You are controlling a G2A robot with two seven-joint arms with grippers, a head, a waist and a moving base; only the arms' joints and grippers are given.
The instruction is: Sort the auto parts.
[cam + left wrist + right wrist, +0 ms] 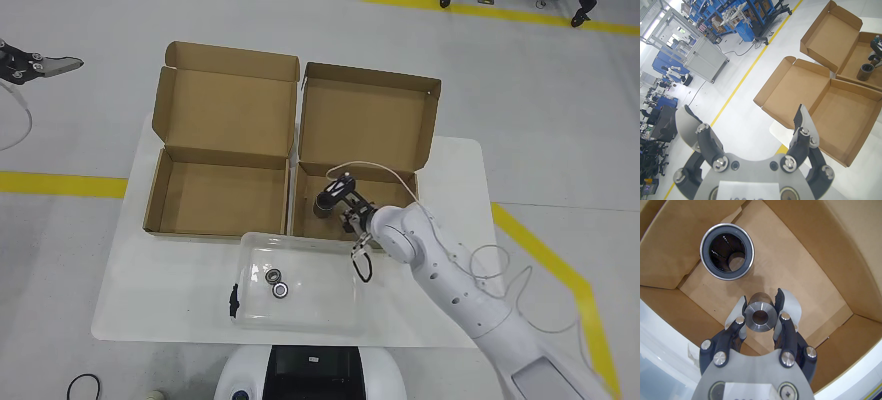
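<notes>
Now: right gripper [761, 297] clamped on steel sleeve [768, 313], axis upright, low inside the frame-right cardboard box [385, 190]; linear bearing [324, 205] just left. Left gripper [743, 107] spread, upper-left, farther.

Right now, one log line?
right gripper: shut on steel bushing, over right box | left gripper: open, beside table | tray: holds small parts
</notes>
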